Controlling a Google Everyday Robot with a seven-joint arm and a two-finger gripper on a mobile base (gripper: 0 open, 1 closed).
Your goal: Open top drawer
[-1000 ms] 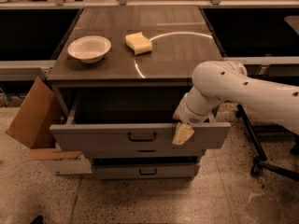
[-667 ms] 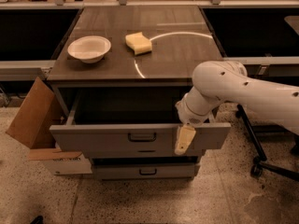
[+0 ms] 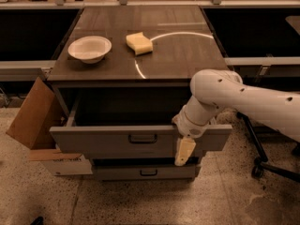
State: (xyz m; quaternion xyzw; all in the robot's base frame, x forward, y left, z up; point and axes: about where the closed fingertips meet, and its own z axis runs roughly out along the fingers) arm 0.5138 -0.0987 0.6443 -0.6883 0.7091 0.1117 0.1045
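Top drawer (image 3: 117, 142) standing open, claw (image 3: 184, 151) before its front, right of handle (image 3: 143, 138) (grip unclear)

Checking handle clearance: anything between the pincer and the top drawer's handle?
Nothing. In the camera view, only bare grey panel of the top drawer separates the handle from the pincer, which hangs in front of that panel.

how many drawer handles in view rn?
2: one centred on the pulled-out top drawer, one on the lower drawer beneath it. Others may be hidden. The gripper hangs before the top drawer's front, right side.
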